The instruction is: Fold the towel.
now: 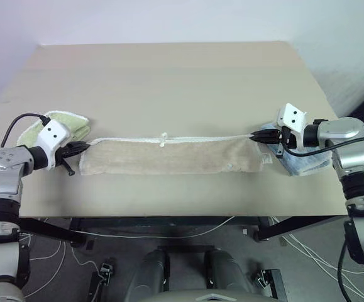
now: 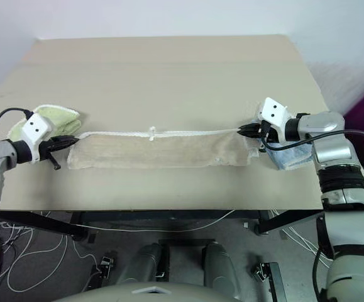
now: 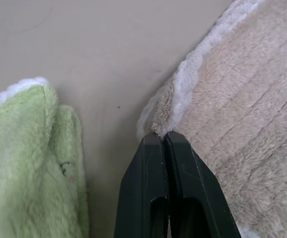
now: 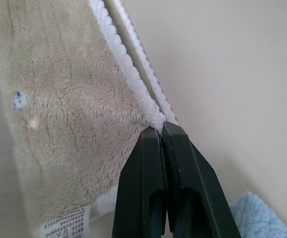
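The towel [image 1: 169,157] is a long beige strip of thick terry cloth, edged with a white cord, and a small white loop [image 1: 163,138] is seen at the middle of its far edge. It is stretched across the near part of the tan table [image 1: 169,75], parallel to the front edge. The left gripper [image 1: 81,148] is closed tight on the towel's left end; the right gripper [image 1: 255,134] is pinched on the corded corner at the right end. A fluffy light-green folded cloth [image 1: 56,126] lies just beside the left gripper, and a light-blue cloth [image 1: 304,165] under the right one. The far half of the table is left bare.
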Controlling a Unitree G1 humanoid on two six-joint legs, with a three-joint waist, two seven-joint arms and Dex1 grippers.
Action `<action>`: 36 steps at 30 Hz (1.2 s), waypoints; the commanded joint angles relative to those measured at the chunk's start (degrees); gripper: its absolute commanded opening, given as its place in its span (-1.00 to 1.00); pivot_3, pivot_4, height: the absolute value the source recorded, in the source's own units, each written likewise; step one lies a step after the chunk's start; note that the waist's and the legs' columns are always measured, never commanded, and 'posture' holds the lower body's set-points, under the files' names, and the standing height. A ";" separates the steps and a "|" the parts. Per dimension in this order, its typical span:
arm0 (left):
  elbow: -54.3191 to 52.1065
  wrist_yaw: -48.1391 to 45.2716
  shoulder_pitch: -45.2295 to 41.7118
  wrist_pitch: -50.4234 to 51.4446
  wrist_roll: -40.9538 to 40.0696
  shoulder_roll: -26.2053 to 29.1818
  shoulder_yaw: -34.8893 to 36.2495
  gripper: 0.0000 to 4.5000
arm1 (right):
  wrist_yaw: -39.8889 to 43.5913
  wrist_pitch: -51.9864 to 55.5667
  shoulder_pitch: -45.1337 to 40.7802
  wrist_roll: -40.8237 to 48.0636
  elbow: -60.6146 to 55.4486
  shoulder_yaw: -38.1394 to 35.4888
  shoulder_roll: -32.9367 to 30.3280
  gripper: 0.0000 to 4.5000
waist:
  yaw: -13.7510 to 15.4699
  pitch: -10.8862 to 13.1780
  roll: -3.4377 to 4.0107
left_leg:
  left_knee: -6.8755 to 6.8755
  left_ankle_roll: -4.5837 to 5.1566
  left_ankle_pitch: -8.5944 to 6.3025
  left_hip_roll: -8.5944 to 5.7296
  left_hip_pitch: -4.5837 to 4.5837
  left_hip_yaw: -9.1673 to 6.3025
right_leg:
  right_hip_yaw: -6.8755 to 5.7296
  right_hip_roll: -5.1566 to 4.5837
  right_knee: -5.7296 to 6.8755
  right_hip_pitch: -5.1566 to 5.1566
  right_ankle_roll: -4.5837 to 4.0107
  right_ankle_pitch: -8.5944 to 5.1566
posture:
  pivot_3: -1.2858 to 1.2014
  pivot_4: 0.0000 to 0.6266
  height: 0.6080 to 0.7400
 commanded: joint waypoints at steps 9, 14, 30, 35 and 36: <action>8.75 1.53 -4.34 -5.21 2.58 -0.08 -0.85 -0.44 | -1.85 -7.11 -4.12 -3.15 9.24 -1.37 1.95 -0.55 | -0.20 0.00 0.00 | 0.01 0.00 0.01 0.02 0.00 0.00 | 0.01 0.04 0.06 -0.01 0.00 0.00 | 0.03 -0.52 1.00; 8.91 1.70 -3.87 -5.25 1.85 -0.02 -0.15 0.32 | -2.44 -7.37 -3.64 -2.46 8.70 -2.58 1.26 0.22 | -0.14 0.00 0.00 | 0.03 0.00 0.01 0.03 0.00 0.00 | 0.02 0.04 0.09 -0.01 0.00 0.00 | 0.03 -0.52 1.00; -21.83 1.60 9.80 8.06 -14.38 0.23 12.90 1.00 | -18.11 38.09 25.02 30.53 -46.17 -25.50 0.89 0.98 | 0.15 -0.03 -0.01 | 0.08 0.00 0.00 0.07 -0.03 -0.14 | 0.07 -0.12 0.09 0.04 0.00 0.00 | 0.03 -0.52 1.00; -31.60 -4.13 15.47 11.24 -16.24 0.46 10.06 1.00 | -31.31 57.75 33.33 51.55 -59.10 -31.63 6.44 0.98 | 0.08 -0.06 -0.02 | -0.01 0.00 0.00 0.09 0.05 -0.18 | 0.08 -0.13 0.04 0.11 -0.01 0.00 | 0.03 -0.52 1.00; -33.02 -5.34 15.99 11.78 -16.75 0.17 9.15 1.00 | -35.35 61.07 35.20 56.44 -59.97 -32.77 7.95 0.98 | 0.14 -0.07 -0.04 | -0.03 0.00 0.00 0.09 0.05 -0.18 | 0.08 -0.15 0.03 0.11 -0.02 0.00 | 0.03 -0.52 1.00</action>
